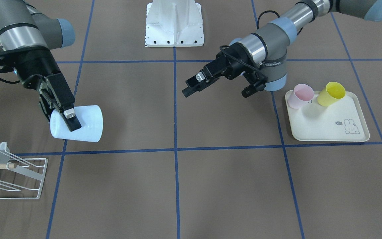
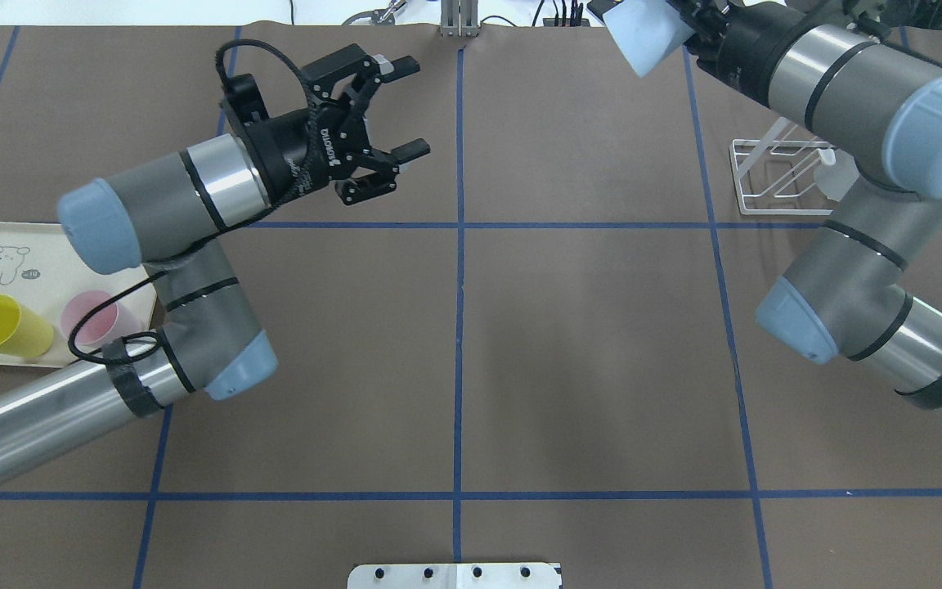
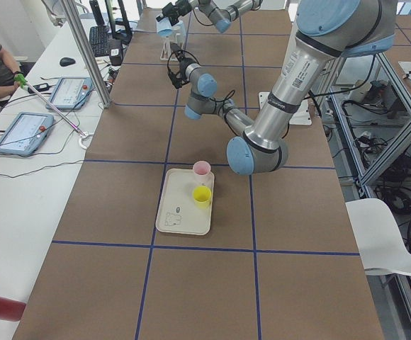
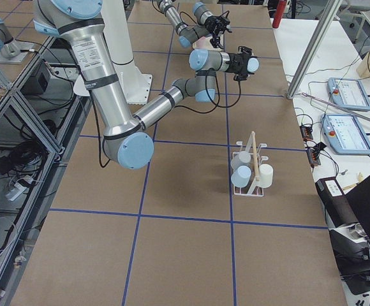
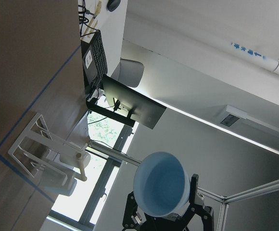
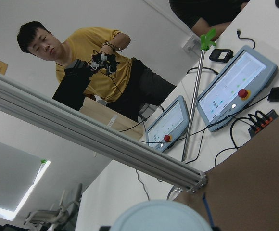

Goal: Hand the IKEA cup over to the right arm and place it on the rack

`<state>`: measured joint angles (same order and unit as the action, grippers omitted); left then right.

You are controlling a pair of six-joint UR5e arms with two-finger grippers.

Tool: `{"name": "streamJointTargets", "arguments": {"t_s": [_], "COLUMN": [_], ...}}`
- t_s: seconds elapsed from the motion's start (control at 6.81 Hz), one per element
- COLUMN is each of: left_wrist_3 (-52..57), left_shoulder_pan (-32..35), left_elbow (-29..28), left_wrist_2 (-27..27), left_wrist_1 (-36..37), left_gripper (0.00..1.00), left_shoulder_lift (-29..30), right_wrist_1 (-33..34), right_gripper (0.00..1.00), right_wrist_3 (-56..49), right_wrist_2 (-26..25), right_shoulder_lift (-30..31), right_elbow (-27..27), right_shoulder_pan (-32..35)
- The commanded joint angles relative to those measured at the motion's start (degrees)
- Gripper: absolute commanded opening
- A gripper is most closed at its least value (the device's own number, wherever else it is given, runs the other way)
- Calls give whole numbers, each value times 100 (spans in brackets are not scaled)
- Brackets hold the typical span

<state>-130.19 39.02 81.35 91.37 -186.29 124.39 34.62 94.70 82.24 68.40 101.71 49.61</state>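
The pale blue IKEA cup (image 1: 85,124) lies on its side in my right gripper (image 1: 63,121), which is shut on its base end and holds it above the table. Its mouth points toward the left wrist camera (image 5: 161,190). The cup also shows in the overhead view (image 2: 643,37), beyond the white wire rack (image 2: 778,176). The rack (image 1: 15,176) has a wooden dowel and bears pale cups (image 4: 265,175). My left gripper (image 1: 216,93) is open and empty near the table's middle, apart from the cup; it also shows in the overhead view (image 2: 414,106).
A cream rabbit-printed tray (image 1: 330,132) on my left side holds a pink cup (image 1: 302,95) and a yellow cup (image 1: 333,93), both upright. A white base plate (image 1: 174,25) stands at the robot's edge. Operators sit beyond the far edge (image 6: 96,62).
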Motion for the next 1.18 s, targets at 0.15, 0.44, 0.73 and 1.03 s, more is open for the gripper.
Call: {"name": "streamJointTargets", "arguments": {"t_s": [0.15,0.44,0.73,1.03], "left_wrist_3": [1455,2197,3677,4325], "left_shoulder_pan": [1060,1859,2801,3093], "left_elbow": [126,214,259,241], "left_wrist_2": [923,1765,2839,3167], "left_wrist_1": [249,592,996,1050], "left_gripper": [99,99,99,99], "left_shoulder_lift": [-817,-1021,-1380,-1662], "right_wrist_1": [983,1283,979,285], "right_gripper": [0,0,0,0], "right_wrist_3": [-2465,-3769,-4478,-4504], "right_wrist_2": [-23,-120,-190,-156], "right_shoulder_lift": [602,701,719,675], "right_elbow": [7,-237,-878,-1529], "right_shoulder_pan": [854,1225,1288,1279]}}
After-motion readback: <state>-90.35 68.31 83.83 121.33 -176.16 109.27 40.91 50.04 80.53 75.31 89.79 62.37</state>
